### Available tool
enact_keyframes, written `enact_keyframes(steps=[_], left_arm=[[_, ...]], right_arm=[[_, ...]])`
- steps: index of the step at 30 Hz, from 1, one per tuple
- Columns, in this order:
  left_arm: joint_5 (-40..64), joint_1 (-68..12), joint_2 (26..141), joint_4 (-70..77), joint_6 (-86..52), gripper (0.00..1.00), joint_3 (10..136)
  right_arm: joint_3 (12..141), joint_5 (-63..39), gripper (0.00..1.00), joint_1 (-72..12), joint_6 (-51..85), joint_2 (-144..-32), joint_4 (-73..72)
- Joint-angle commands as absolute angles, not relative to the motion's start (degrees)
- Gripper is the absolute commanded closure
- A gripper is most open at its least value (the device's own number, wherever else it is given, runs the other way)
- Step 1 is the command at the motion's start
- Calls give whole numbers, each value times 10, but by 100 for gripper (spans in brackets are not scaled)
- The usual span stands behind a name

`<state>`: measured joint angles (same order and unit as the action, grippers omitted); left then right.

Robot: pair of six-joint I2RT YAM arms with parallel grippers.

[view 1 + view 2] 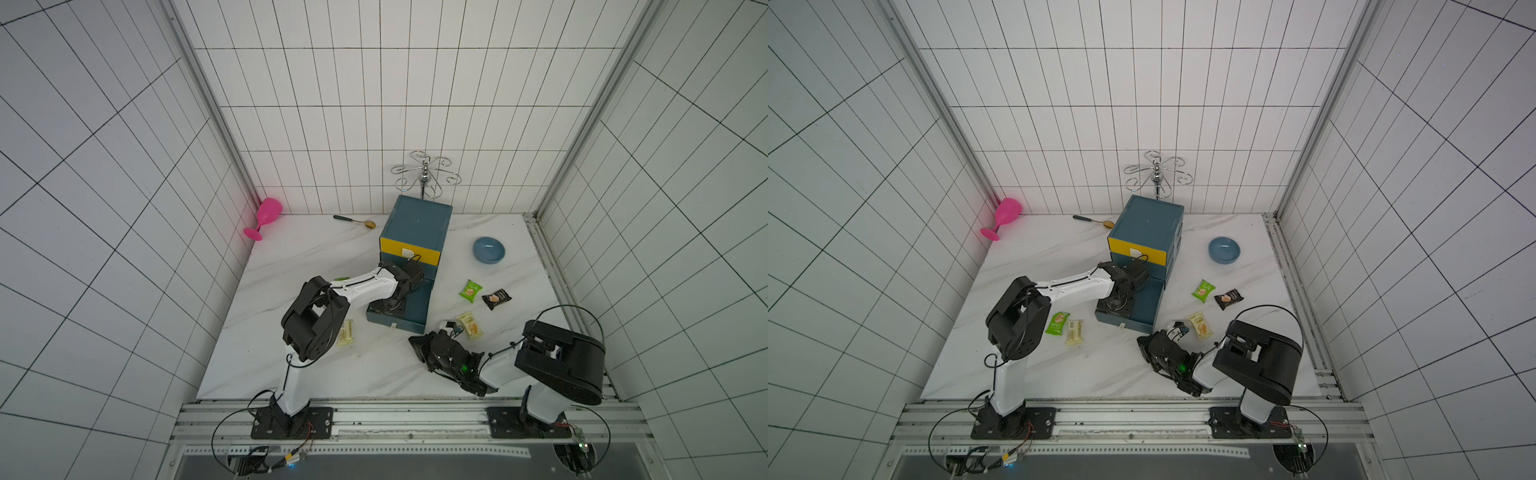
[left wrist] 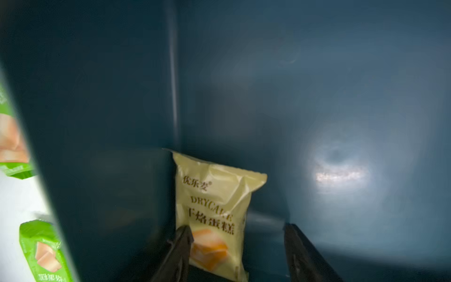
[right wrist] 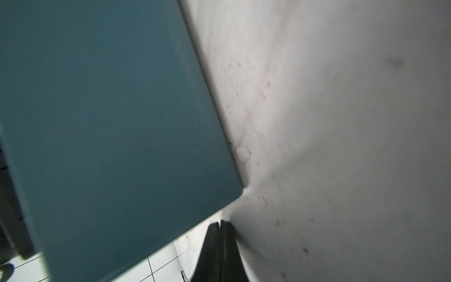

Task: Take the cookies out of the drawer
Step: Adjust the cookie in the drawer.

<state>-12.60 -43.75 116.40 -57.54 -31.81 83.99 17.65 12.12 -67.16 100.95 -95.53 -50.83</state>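
Both top views show marble table (image 1: 353, 374), white tiled walls (image 1: 374, 83); left jaws apart, right jaws closed

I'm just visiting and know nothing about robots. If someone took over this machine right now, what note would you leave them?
Left tool: open inside the pulled-out drawer, around the end of a yellow packet, not gripping it.
Right tool: shut, empty, beside the drawer's front corner.
Done: at least five packets out on the table: green packet, black packet, yellow one on the right arm's side; green one, another yellow on the left arm's.
Left: grip that packet, lift it out, then check the drawer for more.
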Motion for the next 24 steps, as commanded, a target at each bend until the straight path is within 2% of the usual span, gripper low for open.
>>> enact_keyframes(steps=[1, 7, 17, 24], left_arm=[[-104, -438, 1205, -550, -308, 36, 834], [-94, -441, 1209, -539, -300, 40, 831], [-64, -449, 1166, -504, -297, 67, 818], [-64, -450, 1128, -501, -304, 69, 811]], right_arm=[[162, 129, 100, -676, 1007, -967, -493], [163, 126, 100, -676, 1005, -971, -497], [166, 122, 100, -676, 1005, -980, -504], [163, 120, 100, -676, 1008, -985, -513]])
